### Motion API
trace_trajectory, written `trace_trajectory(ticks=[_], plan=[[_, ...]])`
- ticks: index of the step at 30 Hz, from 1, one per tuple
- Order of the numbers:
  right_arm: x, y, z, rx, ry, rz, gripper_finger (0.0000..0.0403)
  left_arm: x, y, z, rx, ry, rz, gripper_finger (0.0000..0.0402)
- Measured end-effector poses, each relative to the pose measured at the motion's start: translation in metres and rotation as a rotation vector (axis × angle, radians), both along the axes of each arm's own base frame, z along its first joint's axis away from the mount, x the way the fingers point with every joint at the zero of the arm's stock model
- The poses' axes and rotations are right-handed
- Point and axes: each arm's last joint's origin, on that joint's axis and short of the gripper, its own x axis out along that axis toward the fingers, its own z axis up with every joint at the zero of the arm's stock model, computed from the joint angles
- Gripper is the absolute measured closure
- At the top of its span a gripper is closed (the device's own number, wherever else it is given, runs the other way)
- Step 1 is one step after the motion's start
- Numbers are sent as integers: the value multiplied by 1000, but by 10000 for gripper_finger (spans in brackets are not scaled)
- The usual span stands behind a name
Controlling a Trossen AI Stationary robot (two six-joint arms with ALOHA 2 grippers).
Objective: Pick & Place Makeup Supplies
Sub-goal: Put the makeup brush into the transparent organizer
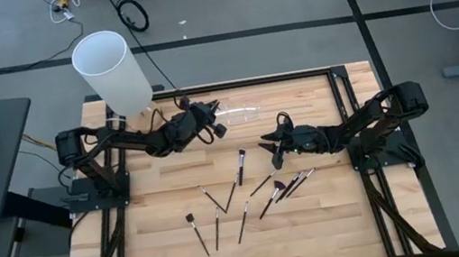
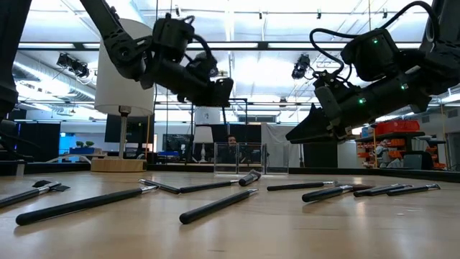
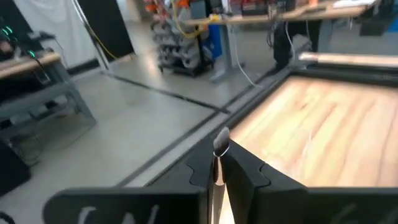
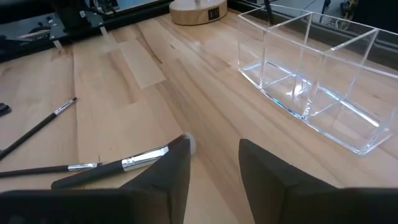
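A pale wooden bench (image 1: 164,238) framed in black rails sits on a grey floor strewn with cables. A tall white cylinder (image 1: 112,71) stands on a wooden base at the far left corner, and a clear plastic organizer (image 4: 311,81) with divided compartments lies near the far edge, between the two arms.

The makeup brushes (image 1: 240,202) lie scattered flat across the middle and near part of the bench, thin dark handles, some with silvery ferrules.

The left gripper (image 1: 207,118) hangs above the bench just beside the organizer, closed on one brush (image 3: 219,155); the left wrist view shows that brush, a slim stem with a pale tip standing up between the fingers. The right gripper (image 1: 276,147) hovers with its fingers (image 4: 168,171) apart and nothing between them, over a silver-ferruled brush (image 4: 112,167). The low view shows both grippers clear of the bench top.
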Motion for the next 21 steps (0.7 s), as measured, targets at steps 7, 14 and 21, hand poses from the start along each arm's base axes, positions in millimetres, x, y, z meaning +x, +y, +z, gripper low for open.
trace_trajectory(ticks=[7,14,21], plan=[[0,0,0,-4,1,1,264,-3,6,-7,-69,29,-34,376],[0,0,0,-5,2,2,264,-2,7,-7,-88,26,-102,357],[0,0,0,-5,1,2,264,-6,14,-12,-118,72,-90,352]])
